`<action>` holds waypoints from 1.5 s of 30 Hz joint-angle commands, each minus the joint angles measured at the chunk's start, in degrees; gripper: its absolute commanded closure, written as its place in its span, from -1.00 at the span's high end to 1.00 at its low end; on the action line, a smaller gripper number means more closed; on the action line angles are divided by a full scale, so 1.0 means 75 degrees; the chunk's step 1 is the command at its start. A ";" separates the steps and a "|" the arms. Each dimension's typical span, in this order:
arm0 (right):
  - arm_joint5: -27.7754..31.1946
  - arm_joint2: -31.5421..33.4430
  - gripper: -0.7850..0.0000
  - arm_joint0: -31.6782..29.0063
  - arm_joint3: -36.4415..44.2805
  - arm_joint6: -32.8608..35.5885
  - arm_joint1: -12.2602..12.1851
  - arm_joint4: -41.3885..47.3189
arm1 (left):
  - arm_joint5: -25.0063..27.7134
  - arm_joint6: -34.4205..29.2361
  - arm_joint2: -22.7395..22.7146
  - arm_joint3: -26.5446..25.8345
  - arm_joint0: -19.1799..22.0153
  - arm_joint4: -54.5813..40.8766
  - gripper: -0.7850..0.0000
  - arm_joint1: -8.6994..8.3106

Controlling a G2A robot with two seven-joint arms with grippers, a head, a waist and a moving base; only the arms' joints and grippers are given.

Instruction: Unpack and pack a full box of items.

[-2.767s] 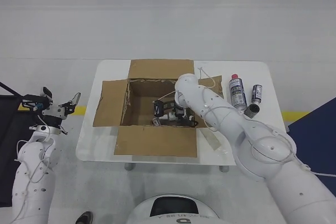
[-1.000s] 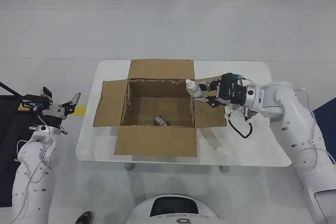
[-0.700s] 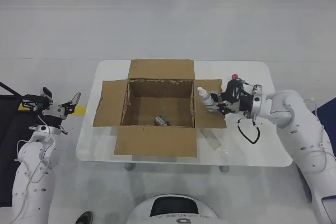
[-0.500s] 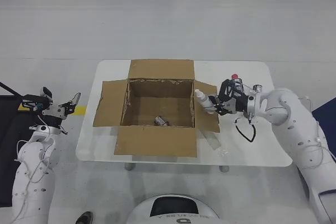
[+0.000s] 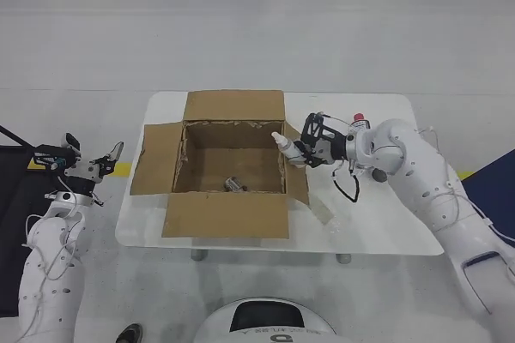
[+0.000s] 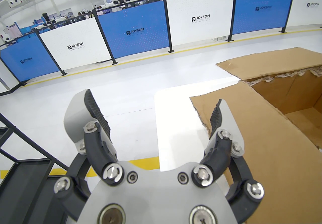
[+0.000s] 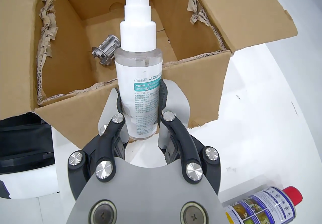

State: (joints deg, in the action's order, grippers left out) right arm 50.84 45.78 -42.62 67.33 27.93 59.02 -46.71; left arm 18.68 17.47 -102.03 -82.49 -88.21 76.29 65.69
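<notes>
One open box point(image 5: 232, 105), one metal part point(image 5: 233, 183) on its floor, one red-capped can point(image 7: 264, 203) on the table point(image 5: 378, 214). The right gripper point(image 7: 139, 99) clenches one spray bottle point(image 7: 137, 71) at the box's 3 o'clock rim — the left gripper point(image 6: 153, 99), at 9 o'clock off the table, gapes wide, empty.

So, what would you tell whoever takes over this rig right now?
Right tool shut on the spray bottle, held above the right flap of the box, nozzle toward the opening.
Left tool open, off the left side of the table.
Done: spray can is out on the table.
Left: place the bottle; the metal part lies in the box.
</notes>
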 commanded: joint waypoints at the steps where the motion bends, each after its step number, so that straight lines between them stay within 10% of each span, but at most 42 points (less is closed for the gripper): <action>1: 0.0017 -0.0121 -1.00 0.0130 -0.0130 -0.0053 0.0073 -0.0001 | 0.0000 0.0000 0.0000 0.0000 0.0000 0.0000 1.00 0.0000; 9: 0.0083 0.0458 -1.00 -0.0177 -0.0500 -0.0859 -0.0095 -0.0180 | 0.0000 0.0000 0.0000 0.0000 0.0000 0.0000 1.00 0.0000; 25: -0.1140 0.3302 -1.00 -0.3596 0.1623 -0.0869 -0.1120 0.0084 | 0.0000 0.0000 0.0000 0.0000 0.0000 0.0000 1.00 0.0000; 36: -0.1461 0.3281 -1.00 -0.3550 0.1647 -0.0844 -0.1098 0.0010 | 0.0000 0.0000 0.0000 0.0000 0.0000 0.0000 1.00 0.0000; 45: -0.1416 0.3315 -1.00 -0.3228 0.0565 0.1661 -0.1186 0.0953 | 0.0000 0.0000 0.0000 0.0000 0.0000 0.0000 1.00 0.0000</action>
State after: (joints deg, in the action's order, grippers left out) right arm 41.10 70.77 -67.12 72.17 37.29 50.15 -40.33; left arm 18.68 17.47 -102.03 -82.49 -88.21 76.29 65.69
